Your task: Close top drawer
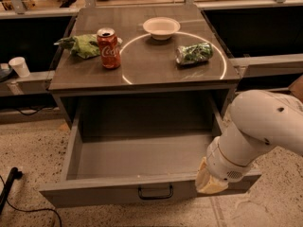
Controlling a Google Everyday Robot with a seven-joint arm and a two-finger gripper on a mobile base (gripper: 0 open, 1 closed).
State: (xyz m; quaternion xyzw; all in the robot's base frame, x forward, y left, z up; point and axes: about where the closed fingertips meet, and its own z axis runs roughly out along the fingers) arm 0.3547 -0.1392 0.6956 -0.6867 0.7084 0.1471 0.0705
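grey top drawer [94,193] stands open; claw [210,184] at its front-right rim.

Grey drawer [104,192] pulled wide open, black handle [155,192] centred on its front; gripper [209,184] at its front right corner.

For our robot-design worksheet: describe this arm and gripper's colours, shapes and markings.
The arm is smooth, white and bulbous, with small dark dots and a thin tan wrist ring. The gripper, at the top drawer's right front corner, is beige.
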